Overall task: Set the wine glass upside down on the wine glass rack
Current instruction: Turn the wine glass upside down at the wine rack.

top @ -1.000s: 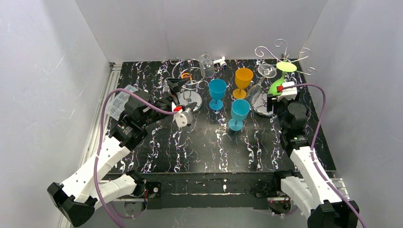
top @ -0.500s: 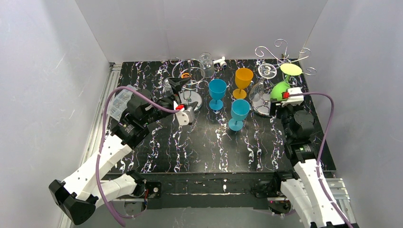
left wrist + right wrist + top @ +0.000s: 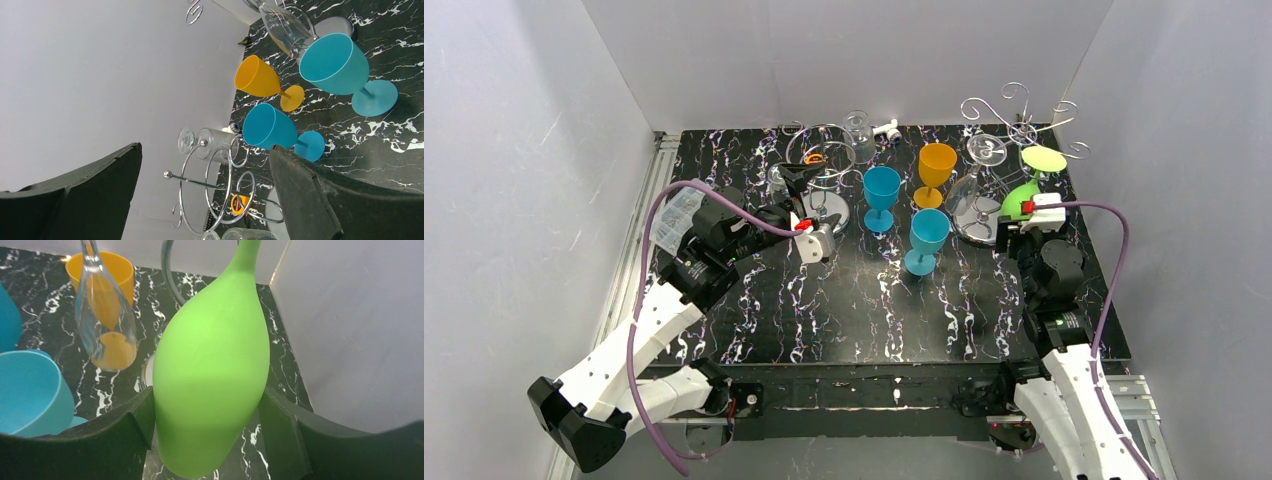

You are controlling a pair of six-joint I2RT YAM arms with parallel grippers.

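Observation:
A green wine glass (image 3: pixel 1017 196) hangs upside down and tilted, its pale round foot (image 3: pixel 1044 158) up beside the right scroll arms of the wine glass rack (image 3: pixel 1022 122). My right gripper (image 3: pixel 1022 214) is shut on its bowl (image 3: pixel 210 370), with both fingers pressed against its sides. A clear glass (image 3: pixel 969 190) hangs upside down on the rack's left side. My left gripper (image 3: pixel 796 182) is open with nothing between its fingers (image 3: pixel 300 185), beside the shorter loop-ring stand (image 3: pixel 220 185).
Two blue goblets (image 3: pixel 882 190) (image 3: pixel 929 232) and an orange one (image 3: pixel 937 163) stand mid-table, left of the rack's round base (image 3: pixel 980 225). A clear glass (image 3: pixel 859 125) stands upside down at the back. A plastic bag (image 3: pixel 674 213) sits at the left edge. The white wall is close on the right.
My right gripper has carried the green wine glass to the right and slightly nearer, its foot now lower beside the rack's right arms. The left arm has barely shifted.

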